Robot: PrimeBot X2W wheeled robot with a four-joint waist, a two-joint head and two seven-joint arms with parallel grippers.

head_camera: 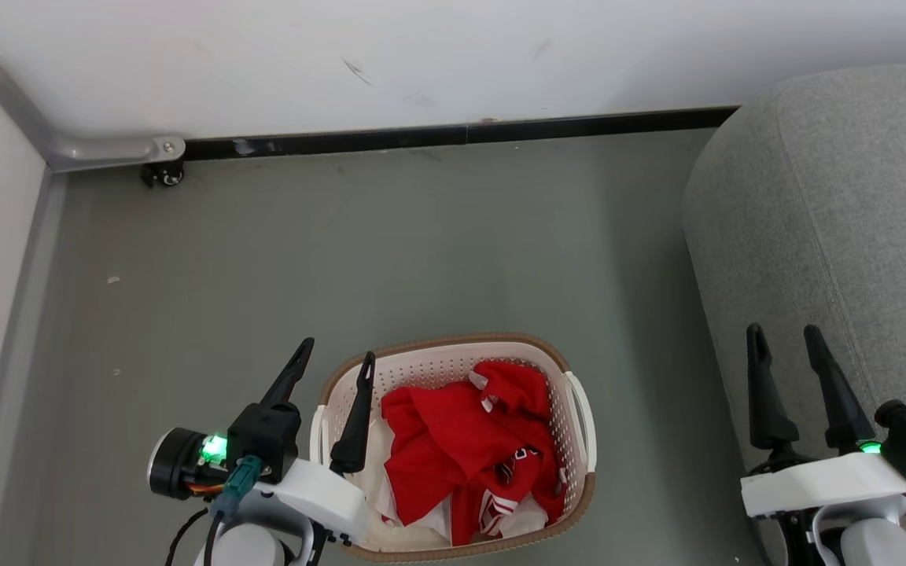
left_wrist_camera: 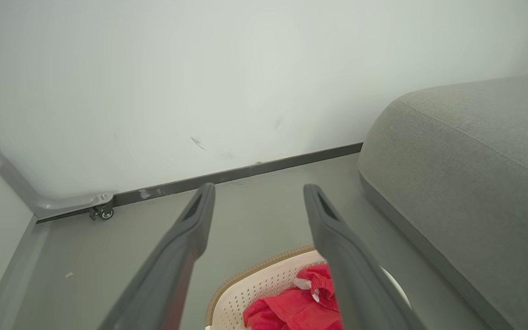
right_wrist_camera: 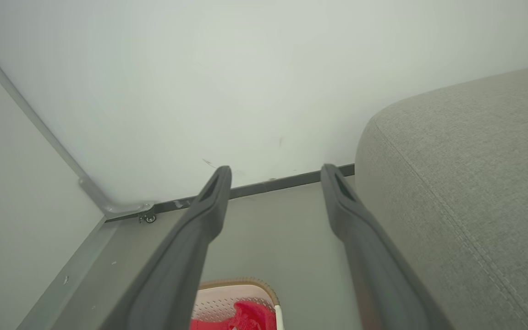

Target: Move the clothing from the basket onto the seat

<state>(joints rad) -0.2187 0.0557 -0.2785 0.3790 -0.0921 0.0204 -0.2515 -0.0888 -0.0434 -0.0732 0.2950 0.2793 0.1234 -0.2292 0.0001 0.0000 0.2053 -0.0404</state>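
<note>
Head view: the basket point(head_camera: 437, 343) sits with handles left and right, clothing point(head_camera: 461, 448) crumpled inside. Left tool point(head_camera: 339, 349) and right tool point(head_camera: 782, 329) gape empty, pointing toward the wall point(head_camera: 421, 55).

clothing point(head_camera: 461, 448) in basket point(head_camera: 579, 409) on floor point(head_camera: 421, 251), seat point(head_camera: 838, 220) to its right, wall point(head_camera: 421, 55) behind

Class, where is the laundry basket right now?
In the head view the basket sits on the grey floor at bottom centre, between the left gripper and the seat, holding the clothing.
</note>
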